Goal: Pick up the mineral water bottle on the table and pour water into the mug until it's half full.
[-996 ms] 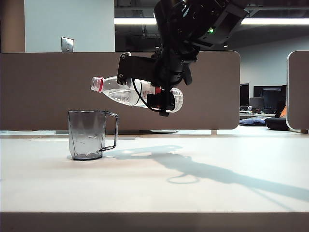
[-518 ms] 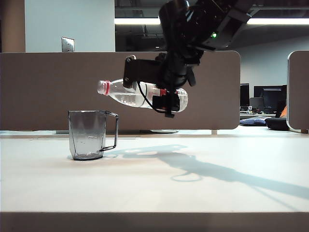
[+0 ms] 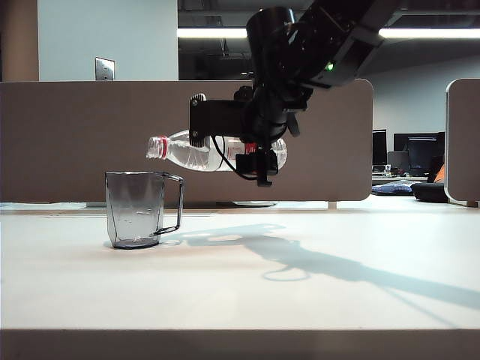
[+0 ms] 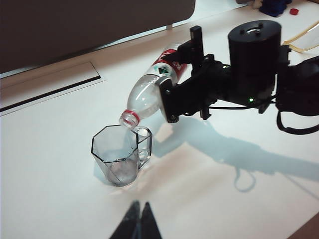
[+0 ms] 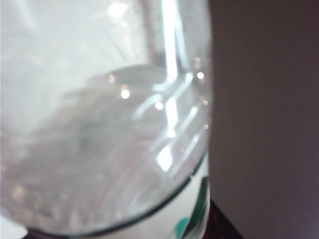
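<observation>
The mineral water bottle hangs almost level above the table, with its red-ringed neck pointing left and a touch up. My right gripper holds its labelled body. Water lies along the bottle's lower side, and no stream shows at the mouth. The smoky-grey mug stands below the mouth, slightly left of it. In the left wrist view the bottle has its mouth over the rim of the mug. My left gripper is shut and empty, on the near side of the mug. The bottle fills the right wrist view.
A brown partition runs behind the table. A long slot is cut into the tabletop near that partition. Small blue and red items lie at a far corner. The table's darker front edge is close to the camera.
The right gripper has turned the bottle from slightly neck-up to nearly level. Its mouth has come down closer to the mug's rim. The mug has not moved.
</observation>
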Robot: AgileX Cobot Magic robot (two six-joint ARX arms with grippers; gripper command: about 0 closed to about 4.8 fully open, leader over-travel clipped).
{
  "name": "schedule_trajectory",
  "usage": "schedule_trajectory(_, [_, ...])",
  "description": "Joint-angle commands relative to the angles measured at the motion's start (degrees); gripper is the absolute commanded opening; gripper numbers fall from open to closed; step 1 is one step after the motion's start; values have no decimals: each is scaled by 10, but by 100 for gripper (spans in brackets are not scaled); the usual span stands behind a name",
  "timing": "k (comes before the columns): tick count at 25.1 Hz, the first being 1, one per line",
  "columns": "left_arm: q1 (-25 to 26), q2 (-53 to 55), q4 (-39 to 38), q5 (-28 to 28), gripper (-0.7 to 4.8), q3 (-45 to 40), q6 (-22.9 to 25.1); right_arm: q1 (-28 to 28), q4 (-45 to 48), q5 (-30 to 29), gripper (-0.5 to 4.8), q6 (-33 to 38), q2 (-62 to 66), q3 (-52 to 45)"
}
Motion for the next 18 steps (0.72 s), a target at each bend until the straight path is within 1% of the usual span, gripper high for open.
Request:
schedule_trajectory(1, [0, -2, -3, 5, -3, 3, 0, 3, 60, 9, 336, -31, 5, 8])
schedule_trajectory(5, [-15, -2, -9, 1, -3, 3, 1, 5, 68, 10, 336, -35, 7, 8])
schedule_trajectory(18, [-16, -3, -12, 1, -3, 3, 2, 4, 72, 25, 336, -35, 6, 8])
